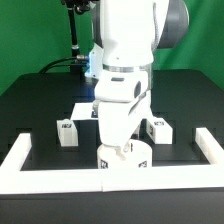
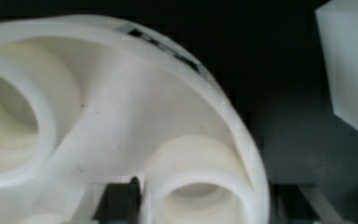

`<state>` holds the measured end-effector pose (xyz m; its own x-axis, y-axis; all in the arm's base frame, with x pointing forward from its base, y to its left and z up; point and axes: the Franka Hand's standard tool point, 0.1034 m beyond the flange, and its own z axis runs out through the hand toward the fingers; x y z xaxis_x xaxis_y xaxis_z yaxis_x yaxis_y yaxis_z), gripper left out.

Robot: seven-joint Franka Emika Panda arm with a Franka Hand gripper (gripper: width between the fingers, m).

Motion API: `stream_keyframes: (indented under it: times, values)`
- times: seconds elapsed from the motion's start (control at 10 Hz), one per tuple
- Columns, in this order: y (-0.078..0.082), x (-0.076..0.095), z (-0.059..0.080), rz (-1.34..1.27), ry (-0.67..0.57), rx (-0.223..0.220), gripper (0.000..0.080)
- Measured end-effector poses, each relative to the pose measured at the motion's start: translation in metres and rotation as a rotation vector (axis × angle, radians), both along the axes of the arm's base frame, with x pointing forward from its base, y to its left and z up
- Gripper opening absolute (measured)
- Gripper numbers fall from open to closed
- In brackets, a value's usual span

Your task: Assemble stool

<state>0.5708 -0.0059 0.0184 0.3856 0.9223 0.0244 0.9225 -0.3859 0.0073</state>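
The white round seat (image 1: 126,158) sits low against the front border wall, tags on its rim. In the wrist view the seat (image 2: 105,110) fills the left and middle of the picture, its face with round sockets turned to the camera. My gripper (image 1: 119,148) reaches straight down onto it; its fingers stand on either side of the seat's rim section with one socket between them, and the gripper (image 2: 206,206) looks shut on the seat. One white leg block (image 1: 67,131) lies at the exterior view's left, another (image 1: 158,128) at its right. A third leg is not in sight.
The white border wall (image 1: 60,178) runs along the front, with arms at the left (image 1: 18,152) and right (image 1: 208,146). The marker board (image 1: 85,112) lies behind the arm. A white piece (image 2: 350,70) shows at the wrist view's edge.
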Motion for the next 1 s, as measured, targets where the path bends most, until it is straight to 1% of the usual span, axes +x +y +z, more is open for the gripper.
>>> stream_keyframes:
  times: [0.5, 0.6, 0.7, 0.8, 1.0]
  values:
    - [0.001, 0.0, 0.0, 0.001, 0.0, 0.0, 0.0315]
    - [0.01, 0.002, 0.0, 0.017, -0.002, 0.004, 0.0315]
    - [0.028, 0.01, 0.001, 0.037, -0.011, 0.014, 0.0317]
    - [0.05, 0.013, 0.0, 0.051, -0.003, 0.025, 0.0317]
    - [0.075, 0.014, 0.0, 0.022, -0.004, 0.035, 0.0317]
